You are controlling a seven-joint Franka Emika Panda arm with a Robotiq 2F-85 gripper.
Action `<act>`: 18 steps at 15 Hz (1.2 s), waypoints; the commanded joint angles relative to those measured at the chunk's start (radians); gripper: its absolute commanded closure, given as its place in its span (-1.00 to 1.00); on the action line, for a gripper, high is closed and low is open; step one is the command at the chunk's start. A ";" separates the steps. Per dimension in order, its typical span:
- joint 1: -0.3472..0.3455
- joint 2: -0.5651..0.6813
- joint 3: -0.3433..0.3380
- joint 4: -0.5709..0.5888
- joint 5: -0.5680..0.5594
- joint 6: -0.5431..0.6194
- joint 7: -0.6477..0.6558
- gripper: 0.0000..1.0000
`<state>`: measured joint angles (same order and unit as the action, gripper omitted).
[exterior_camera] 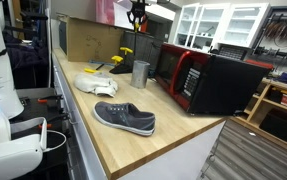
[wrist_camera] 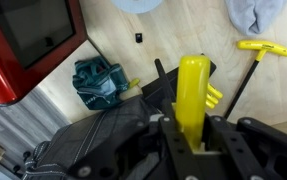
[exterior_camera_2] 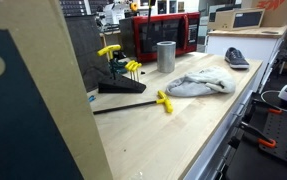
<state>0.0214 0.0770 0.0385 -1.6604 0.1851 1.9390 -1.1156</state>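
Note:
In the wrist view my gripper point(wrist_camera: 191, 138) is shut on the yellow handle of a T-handle hex key point(wrist_camera: 191, 85), held high above the wooden counter. Below it is a black key stand with more yellow handles point(wrist_camera: 214, 96). Another yellow T-handle key point(wrist_camera: 260, 48) lies loose on the counter beside a grey-white cloth point(wrist_camera: 255, 12). In both exterior views the gripper point(exterior_camera: 135, 12) point(exterior_camera_2: 133, 6) is at the top edge, above the stand point(exterior_camera: 126, 50) point(exterior_camera_2: 118, 66). The loose key point(exterior_camera_2: 164, 101) and the cloth point(exterior_camera_2: 198, 83) lie in front of the stand.
A red and black microwave point(exterior_camera: 198, 80) point(exterior_camera_2: 165, 35) point(wrist_camera: 28, 40) stands at the back. A metal cup point(exterior_camera: 140, 72) point(exterior_camera_2: 165, 56) is next to it. A grey shoe point(exterior_camera: 125, 117) point(exterior_camera_2: 236, 57) lies near the counter's end. A crumpled teal object point(wrist_camera: 100, 82) and a cardboard box point(exterior_camera: 88, 38) are also there.

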 commanded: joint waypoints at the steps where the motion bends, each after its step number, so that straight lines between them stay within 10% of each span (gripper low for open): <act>1: -0.004 0.001 0.004 0.004 -0.001 -0.003 0.001 0.90; 18: 0.044 0.209 0.095 0.263 -0.136 0.068 -0.222 0.90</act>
<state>0.0651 0.2442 0.1268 -1.4930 0.0878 2.0079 -1.2757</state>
